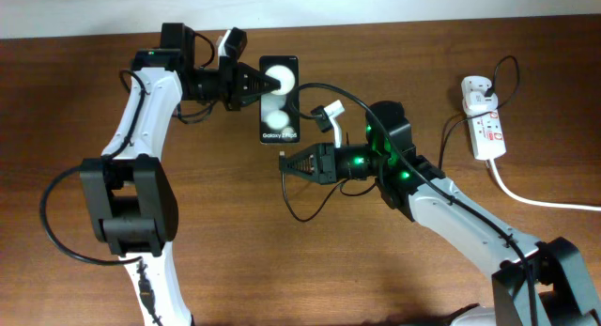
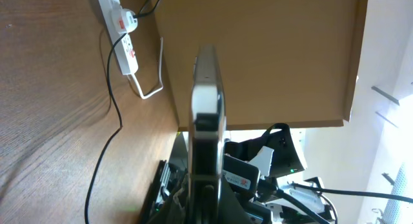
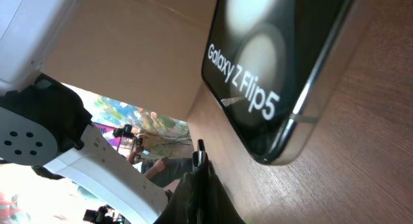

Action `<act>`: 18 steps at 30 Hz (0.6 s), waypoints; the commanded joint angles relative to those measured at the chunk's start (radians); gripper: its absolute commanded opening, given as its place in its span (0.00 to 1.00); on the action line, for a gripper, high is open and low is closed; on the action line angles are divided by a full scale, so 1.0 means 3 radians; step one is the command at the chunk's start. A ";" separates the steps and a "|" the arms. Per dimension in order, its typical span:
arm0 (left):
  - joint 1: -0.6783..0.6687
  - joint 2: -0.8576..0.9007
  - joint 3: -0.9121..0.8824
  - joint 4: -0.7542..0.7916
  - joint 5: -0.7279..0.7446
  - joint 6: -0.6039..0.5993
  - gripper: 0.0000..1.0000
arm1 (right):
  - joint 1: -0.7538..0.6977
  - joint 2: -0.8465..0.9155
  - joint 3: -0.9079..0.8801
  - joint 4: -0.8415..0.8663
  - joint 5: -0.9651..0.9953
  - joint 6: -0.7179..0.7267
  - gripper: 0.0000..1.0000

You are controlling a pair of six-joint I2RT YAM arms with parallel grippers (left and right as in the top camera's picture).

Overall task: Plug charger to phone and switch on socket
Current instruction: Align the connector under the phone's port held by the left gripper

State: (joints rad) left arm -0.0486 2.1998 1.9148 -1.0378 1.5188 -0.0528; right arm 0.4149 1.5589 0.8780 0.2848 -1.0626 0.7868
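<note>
The counter (image 1: 282,270) shows open wood across its lower middle and along the far left. Another open stretch lies between the phone (image 1: 280,115) and the socket (image 1: 485,124).

The left arm (image 1: 141,110) reaches up the left side and bends toward the back edge. The right arm (image 1: 460,218) comes in from the lower right corner.

The phone sits near the back edge, its long sides running front to back. The left hand (image 1: 255,83) is closed on the phone's left side, and the left wrist view shows the phone edge-on between the fingers.

The socket lies well apart, near the right edge. Its white cord (image 1: 535,202) runs off the right side.

The right hand (image 1: 286,163) hovers just in front of the phone's bottom edge. Its fingers are pinched together on the charger (image 2: 120,122) at the tip (image 3: 201,154), which points toward the phone's lower corner without touching it. The cable hangs in a loose loop in the air from that hand.
</note>
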 commanded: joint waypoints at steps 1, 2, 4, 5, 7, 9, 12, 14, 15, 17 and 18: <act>0.0009 -0.0006 0.0023 0.0005 0.0184 -0.0046 0.00 | -0.0070 0.0058 -0.0015 0.0018 0.0041 0.0028 0.04; 0.0009 -0.0006 0.0023 0.0005 0.0184 -0.0047 0.00 | -0.0080 0.0111 -0.0015 0.0055 0.0017 0.0028 0.04; 0.0014 -0.0006 0.0023 0.0006 0.0184 -0.0046 0.00 | -0.0071 0.0239 -0.0015 0.0275 -0.0112 0.0130 0.04; 0.0019 -0.0006 0.0023 0.0017 0.0184 -0.0047 0.00 | -0.0055 0.0296 -0.0015 0.0394 -0.0148 0.0170 0.04; 0.0043 -0.0006 0.0023 0.0034 0.0184 -0.0047 0.00 | -0.0033 0.0421 -0.0015 0.0706 -0.0249 0.0292 0.04; 0.0093 -0.0006 0.0023 0.0046 0.0184 -0.0047 0.00 | -0.0028 0.0483 -0.0015 0.0863 -0.0362 0.0328 0.04; 0.0238 -0.0006 0.0023 0.0046 0.0184 -0.0047 0.00 | -0.0028 0.0486 -0.0015 0.0998 -0.0483 0.0299 0.04; 0.0318 -0.0006 0.0023 0.0045 0.0184 -0.0047 0.00 | -0.0032 0.0486 -0.0015 0.1011 -0.0477 0.0301 0.04; 0.0370 -0.0006 0.0023 0.0042 0.0184 -0.0048 0.00 | -0.0032 0.0490 -0.0015 0.1012 -0.0395 0.0360 0.04; 0.0390 -0.0006 0.0023 0.0041 0.0184 -0.0048 0.00 | -0.0024 0.0496 -0.0015 0.1012 -0.0242 0.0463 0.04; 0.0388 -0.0006 0.0023 0.0041 0.0184 -0.0048 0.00 | -0.0009 0.0498 -0.0015 0.1012 -0.0187 0.0495 0.04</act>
State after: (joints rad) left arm 0.0658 2.1998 1.9148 -1.0271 1.5192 -0.0570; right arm 0.4019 1.6974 0.8749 0.5808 -1.1633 0.9035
